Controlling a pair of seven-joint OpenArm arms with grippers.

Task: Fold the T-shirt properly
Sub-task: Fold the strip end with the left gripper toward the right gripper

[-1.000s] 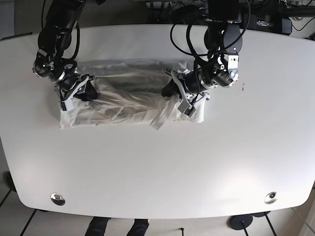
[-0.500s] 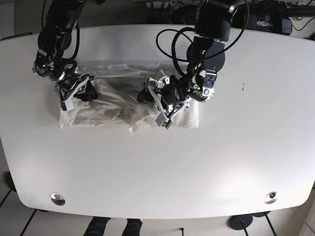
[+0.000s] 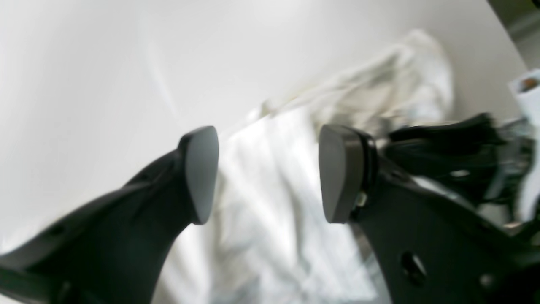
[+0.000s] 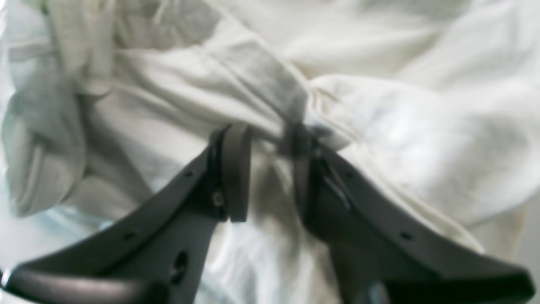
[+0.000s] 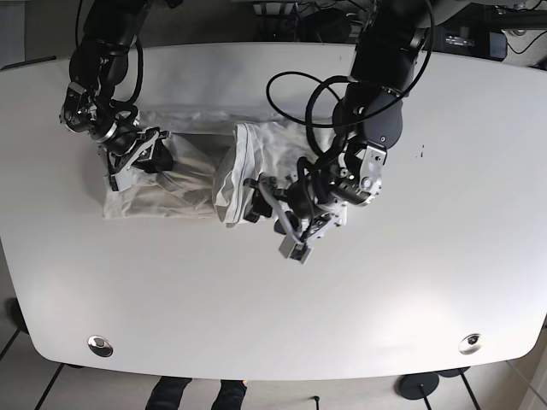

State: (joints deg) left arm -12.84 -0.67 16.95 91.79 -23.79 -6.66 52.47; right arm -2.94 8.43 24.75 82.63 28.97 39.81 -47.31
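Note:
The white T-shirt (image 5: 192, 171) lies crumpled on the table's far left half, with its right part folded over towards the left and ending in a raised edge near the middle. My left gripper (image 5: 256, 198) hovers at that folded edge. In the left wrist view my left gripper (image 3: 268, 173) is open with nothing between its fingers, and the T-shirt (image 3: 270, 236) lies blurred beyond them. My right gripper (image 5: 149, 158) sits on the shirt's left end. The right wrist view shows my right gripper (image 4: 268, 147) shut on a fold of the T-shirt (image 4: 400, 126).
The white table (image 5: 385, 299) spreads wide to the front and right. Two round metal fittings (image 5: 100, 345) (image 5: 469, 343) sit near its front edge. Black cables (image 5: 299, 94) loop from the arm on the right over the shirt's far side.
The arm on the right swept leftward and forward, dragging the shirt's right end over the middle. Its gripper now stands open. The arm on the left stayed put.

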